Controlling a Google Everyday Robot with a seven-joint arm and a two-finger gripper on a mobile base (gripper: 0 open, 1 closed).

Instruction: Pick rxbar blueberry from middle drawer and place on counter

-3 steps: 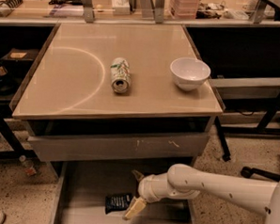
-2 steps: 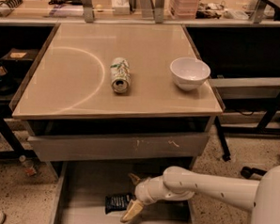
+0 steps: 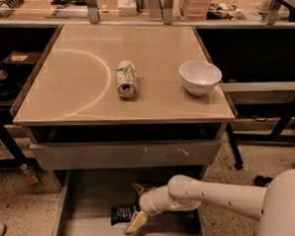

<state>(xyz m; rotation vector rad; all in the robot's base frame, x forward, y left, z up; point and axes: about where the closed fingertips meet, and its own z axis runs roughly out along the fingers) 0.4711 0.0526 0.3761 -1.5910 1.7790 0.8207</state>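
Note:
The rxbar blueberry (image 3: pixel 120 214), a small dark flat wrapper, lies on the floor of the open middle drawer (image 3: pixel 91 196) below the counter (image 3: pixel 79 91). My gripper (image 3: pixel 132 209) reaches into the drawer from the right on a white arm. It is open, with one fingertip behind the bar's right end and the other in front of it. The bar rests on the drawer floor.
A green-white drink can (image 3: pixel 125 79) lies on its side at the counter's middle and a white bowl (image 3: pixel 200 77) stands at its right. A shut grey drawer front with white scratches (image 3: pixel 121 153) overhangs the open drawer. Cluttered shelves stand behind.
My arm has shifted a little to the left, bringing the open gripper closer over the bar's right end. The bar, can and bowl have not moved.

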